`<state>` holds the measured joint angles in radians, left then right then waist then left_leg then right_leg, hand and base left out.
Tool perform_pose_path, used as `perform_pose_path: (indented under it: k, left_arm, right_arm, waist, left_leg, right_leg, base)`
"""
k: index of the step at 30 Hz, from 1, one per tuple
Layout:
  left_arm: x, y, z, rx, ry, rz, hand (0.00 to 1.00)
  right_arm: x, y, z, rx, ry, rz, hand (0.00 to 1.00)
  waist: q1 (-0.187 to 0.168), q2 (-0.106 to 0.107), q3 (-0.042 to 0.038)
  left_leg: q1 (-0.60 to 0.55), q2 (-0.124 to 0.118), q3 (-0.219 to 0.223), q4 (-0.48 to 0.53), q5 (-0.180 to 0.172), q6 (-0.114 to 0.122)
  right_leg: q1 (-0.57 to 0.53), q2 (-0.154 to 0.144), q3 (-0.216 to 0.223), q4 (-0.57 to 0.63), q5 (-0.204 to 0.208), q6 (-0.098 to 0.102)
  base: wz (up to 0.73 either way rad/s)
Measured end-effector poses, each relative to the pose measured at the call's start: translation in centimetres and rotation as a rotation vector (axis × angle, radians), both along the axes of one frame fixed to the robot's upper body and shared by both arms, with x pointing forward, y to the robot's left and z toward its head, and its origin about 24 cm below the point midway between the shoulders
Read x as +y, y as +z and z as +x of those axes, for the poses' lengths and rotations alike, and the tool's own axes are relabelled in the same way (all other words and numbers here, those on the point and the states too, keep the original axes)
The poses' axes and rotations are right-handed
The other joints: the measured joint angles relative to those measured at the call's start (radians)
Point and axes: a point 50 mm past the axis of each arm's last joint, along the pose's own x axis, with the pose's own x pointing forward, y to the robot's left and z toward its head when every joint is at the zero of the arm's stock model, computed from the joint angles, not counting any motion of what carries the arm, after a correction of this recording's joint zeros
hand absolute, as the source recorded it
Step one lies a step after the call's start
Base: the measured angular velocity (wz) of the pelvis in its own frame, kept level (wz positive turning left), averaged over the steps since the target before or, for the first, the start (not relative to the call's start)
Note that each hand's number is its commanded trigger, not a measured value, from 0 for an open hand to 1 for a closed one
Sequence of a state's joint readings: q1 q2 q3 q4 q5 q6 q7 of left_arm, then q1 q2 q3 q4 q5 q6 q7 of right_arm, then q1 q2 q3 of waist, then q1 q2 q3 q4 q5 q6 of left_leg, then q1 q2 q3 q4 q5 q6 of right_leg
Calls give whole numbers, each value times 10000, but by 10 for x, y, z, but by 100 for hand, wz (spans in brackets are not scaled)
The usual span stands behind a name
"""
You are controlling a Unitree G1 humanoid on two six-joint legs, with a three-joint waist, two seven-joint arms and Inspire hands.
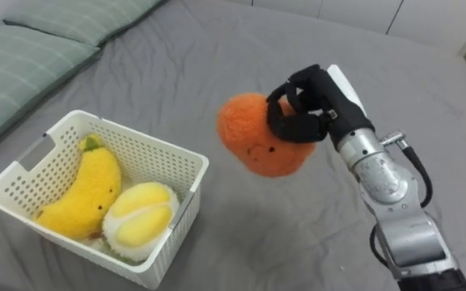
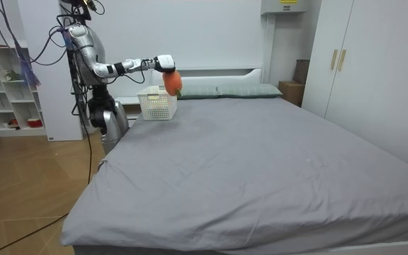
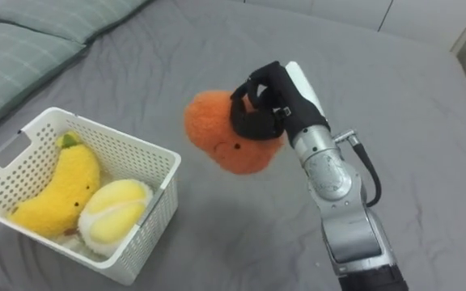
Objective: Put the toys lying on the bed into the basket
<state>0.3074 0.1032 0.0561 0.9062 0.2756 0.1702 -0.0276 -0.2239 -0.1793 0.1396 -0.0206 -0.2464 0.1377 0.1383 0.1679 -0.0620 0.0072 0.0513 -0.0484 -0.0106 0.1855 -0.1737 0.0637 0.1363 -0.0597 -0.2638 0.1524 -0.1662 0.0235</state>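
Fingers (image 1: 288,126) of right hand (image 1: 327,100) clamped round orange plush toy (image 1: 249,144), aloft over grey bed (image 1: 217,48), near white basket (image 1: 144,148) on the bed. Inside basket: yellow banana plush (image 1: 87,190), touching smaller round yellow-and-white plush (image 1: 140,220).

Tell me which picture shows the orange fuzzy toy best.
Left eye view: the orange toy is close, face showing, right hand curled round it. Right eye view matches it; the room view shows a distant orange blob.
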Motion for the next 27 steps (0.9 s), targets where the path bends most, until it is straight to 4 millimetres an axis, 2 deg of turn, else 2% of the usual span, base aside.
perform_pose_path:
  k: [4, 7, 11, 12, 14, 18, 21, 24, 27]
  left_arm:
    - [1, 0, 4, 54, 2, 46, 0]
    - [1, 0, 5, 70, -3, 56, 0]
    - [2, 0, 3, 170, 14, 95, 0]
    - [2, -1, 2, 202, 15, 104, 0]
    - [2, -1, 2, 218, 35, 106, 0]
    - [3, -1, 2, 303, 61, 120, 0]
    - [3, -1, 3, 377, 84, 116, 0]
    - [2, -1, 3, 397, 87, 98, 0]
    - [3, 0, 5, 350, 88, 134, 0]
  right_arm:
    - [6, 3, -1, 242, 254, -150, 100]
    - [15, 10, 3, 180, 704, -385, 100]
    - [25, 22, 9, -193, 1117, -598, 100]
    - [26, 23, 10, -229, 1179, -620, 100]
    - [30, 28, 13, -304, 1309, -523, 100]
    - [36, 28, 15, -254, 1502, -479, 100]
    - [38, 23, 15, -36, 1541, -474, 100]
    - [39, 21, 15, 110, 1536, -418, 100]
    - [39, 17, 16, 307, 1465, -465, 100]
  waist:
    - [322, -133, -12]
    - [356, -251, 35]
    - [664, -402, 5]
    - [669, -415, 11]
    - [916, -423, 24]
    - [1196, -409, 93]
    - [1415, -430, 91]
    - [1506, -410, 104]
    - [1769, -397, 113]
  left_leg:
    - [-81, -21, -105, 9, 1, -7]
    - [-131, -42, -256, 26, 21, -30]
    - [-229, -76, -448, 81, 27, -36]
    - [-228, -95, -507, 103, 27, -36]
    - [-225, -121, -588, 143, 28, -33]
    - [-232, -184, -822, 199, 35, -22]
    - [-357, -258, -1082, 381, 40, -21]
    - [-427, -326, -1257, 435, 98, -19]
    - [-493, -362, -1353, 452, 137, -52]
  right_leg:
    - [-41, 4, -6, 3, -1, 1]
    - [-35, -1, -116, 3, -1, 1]
    - [-28, -6, -273, -16, -1, 1]
    - [14, -13, -323, -31, -1, 2]
    - [70, -37, -438, -39, -2, 3]
    - [180, -84, -707, -38, -7, 10]
    - [243, -118, -960, -27, -24, 38]
    - [245, -141, -1014, -14, -36, 58]
    - [224, -154, -1063, -13, -47, 72]
  base:
    - [5]
    - [12]
    - [12]
    - [26]
    - [15]
    - [18]
    - [24]
    - [22]
    - [12]
